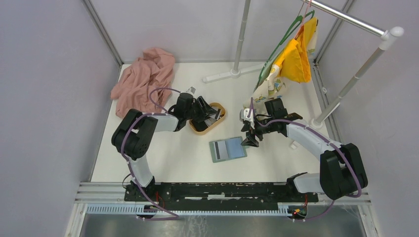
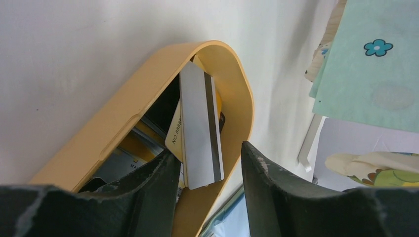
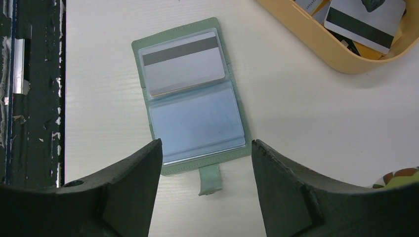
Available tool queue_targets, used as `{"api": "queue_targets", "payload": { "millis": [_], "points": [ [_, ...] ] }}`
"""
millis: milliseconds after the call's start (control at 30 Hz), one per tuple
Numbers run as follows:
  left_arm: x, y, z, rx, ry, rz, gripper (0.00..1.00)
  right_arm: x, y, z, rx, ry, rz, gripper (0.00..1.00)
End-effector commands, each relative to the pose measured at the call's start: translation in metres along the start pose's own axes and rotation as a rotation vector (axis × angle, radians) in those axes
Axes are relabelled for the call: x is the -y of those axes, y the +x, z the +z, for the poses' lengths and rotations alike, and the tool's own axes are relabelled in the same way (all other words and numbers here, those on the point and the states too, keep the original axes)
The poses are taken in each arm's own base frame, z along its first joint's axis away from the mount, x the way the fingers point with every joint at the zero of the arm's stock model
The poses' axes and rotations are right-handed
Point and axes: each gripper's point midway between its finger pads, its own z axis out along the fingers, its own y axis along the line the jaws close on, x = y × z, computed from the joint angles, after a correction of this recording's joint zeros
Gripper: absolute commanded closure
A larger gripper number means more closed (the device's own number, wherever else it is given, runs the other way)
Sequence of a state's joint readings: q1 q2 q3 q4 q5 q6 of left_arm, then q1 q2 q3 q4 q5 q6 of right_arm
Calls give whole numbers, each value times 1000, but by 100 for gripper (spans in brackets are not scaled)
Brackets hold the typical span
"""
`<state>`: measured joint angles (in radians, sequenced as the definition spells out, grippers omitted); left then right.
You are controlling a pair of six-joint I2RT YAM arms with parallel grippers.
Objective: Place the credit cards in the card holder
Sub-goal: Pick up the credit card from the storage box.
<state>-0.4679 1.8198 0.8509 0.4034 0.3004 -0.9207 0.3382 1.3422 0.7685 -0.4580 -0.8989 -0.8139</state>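
On the grey-walled white table (image 1: pixel 163 158) we see cards (image 2: pixel 200 133) in the wooden tray (image 2: pixel 99 128); left gripper (image 2: pixel 207 153) part-open astride one, right gripper (image 3: pixel 206 143) wide, empty, over the card holder (image 3: pixel 197 123).

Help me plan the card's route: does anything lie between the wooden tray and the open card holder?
Nothing visible lies on the table between the tray and the card holder. Only the right gripper hangs open above the holder's right edge, so it could crowd the drop.
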Motion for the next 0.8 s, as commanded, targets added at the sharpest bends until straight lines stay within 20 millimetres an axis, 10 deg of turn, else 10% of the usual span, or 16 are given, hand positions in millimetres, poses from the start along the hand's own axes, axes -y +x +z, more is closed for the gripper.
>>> {"api": "queue_targets", "payload": {
  "millis": [0, 467, 767],
  "points": [
    [21, -18, 8, 62, 68, -56, 45, 7, -21, -5, 48, 6, -57, 28],
    [26, -18, 6, 78, 110, -88, 92, 6, -23, -5, 55, 2, -59, 28],
    [35, -20, -20, 103, 122, 0, 98, 6, -24, -6, 58, 2, -60, 28]
  ]
}}
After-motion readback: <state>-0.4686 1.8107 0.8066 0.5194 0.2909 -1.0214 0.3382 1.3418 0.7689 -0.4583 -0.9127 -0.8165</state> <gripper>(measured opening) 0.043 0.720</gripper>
